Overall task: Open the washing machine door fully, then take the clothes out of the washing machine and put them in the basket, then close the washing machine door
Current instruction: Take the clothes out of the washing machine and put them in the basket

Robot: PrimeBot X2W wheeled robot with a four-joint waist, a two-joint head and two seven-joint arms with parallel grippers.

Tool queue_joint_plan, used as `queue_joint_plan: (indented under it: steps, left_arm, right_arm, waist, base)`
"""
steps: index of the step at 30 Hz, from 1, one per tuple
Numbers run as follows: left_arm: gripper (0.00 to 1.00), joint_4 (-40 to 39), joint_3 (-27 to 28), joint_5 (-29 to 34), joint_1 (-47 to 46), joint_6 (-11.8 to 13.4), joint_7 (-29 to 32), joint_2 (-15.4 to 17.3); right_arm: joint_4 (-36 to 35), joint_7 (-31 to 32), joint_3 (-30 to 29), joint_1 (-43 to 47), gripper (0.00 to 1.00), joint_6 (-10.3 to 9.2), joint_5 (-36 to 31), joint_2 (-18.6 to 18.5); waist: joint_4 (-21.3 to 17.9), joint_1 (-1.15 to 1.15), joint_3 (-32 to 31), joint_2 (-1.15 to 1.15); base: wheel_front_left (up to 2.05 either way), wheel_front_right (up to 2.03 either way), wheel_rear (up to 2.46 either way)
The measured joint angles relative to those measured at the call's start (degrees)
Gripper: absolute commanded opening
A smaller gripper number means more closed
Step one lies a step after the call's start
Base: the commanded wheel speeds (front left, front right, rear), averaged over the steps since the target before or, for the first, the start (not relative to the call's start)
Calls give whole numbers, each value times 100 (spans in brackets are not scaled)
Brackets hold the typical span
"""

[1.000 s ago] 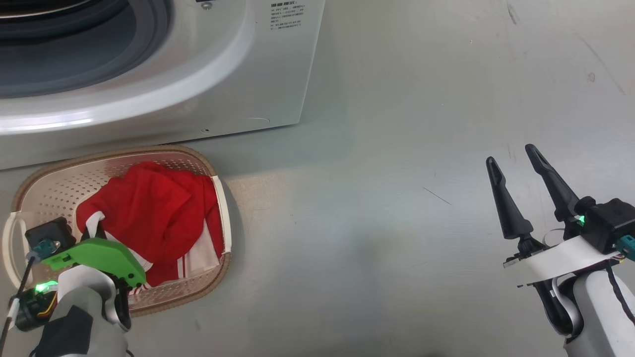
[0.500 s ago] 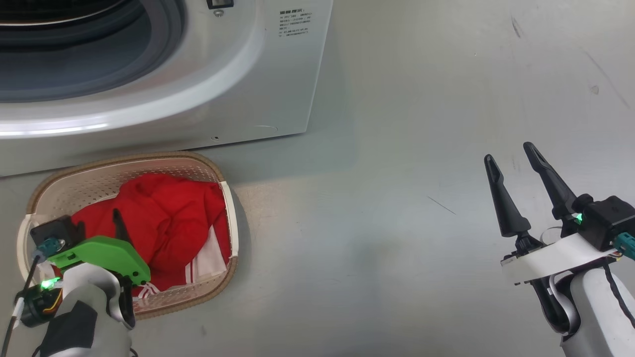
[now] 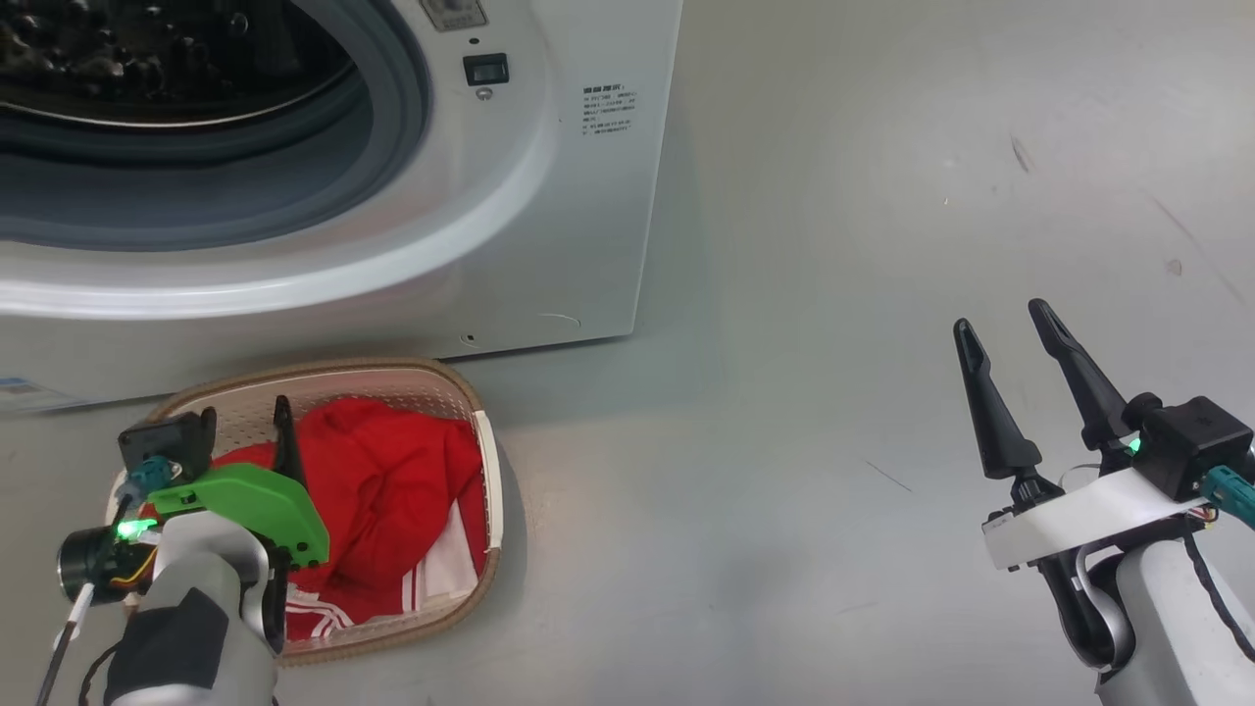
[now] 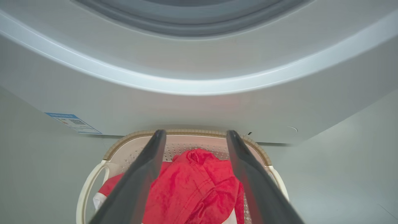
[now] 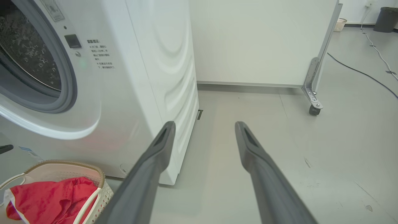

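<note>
Some clothes point(image 3: 392, 490) hidden, washing machine point(image 3: 549, 245) cropped

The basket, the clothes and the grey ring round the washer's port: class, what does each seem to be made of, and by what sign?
Basket: seemingly moulded plastic, cream and matt, its wall punched with holes; the brown rim looks woven but may be moulded. Clothes: soft red fabric with white stripes, crumpled into folds. Grey ring: probably rubber, matt and smooth.
</note>
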Motion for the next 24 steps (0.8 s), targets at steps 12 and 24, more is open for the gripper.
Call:
queue_joint_plan:
  steps: [12,24]
  left_arm:
    - [100,-1169,-241,376,237,-180,0,-19]
    - [100,-2229,-322,437,934,-191,-10,-49]
  right_arm:
    - [84,0,-194,287,100,0,37,77]
    - [85,0,-266,579,100,-1,44,207]
  waist:
    - [237,0,-804,0]
    - [530,0,-1414,0]
  base:
    - [0,0,0]
    - [0,0,0]
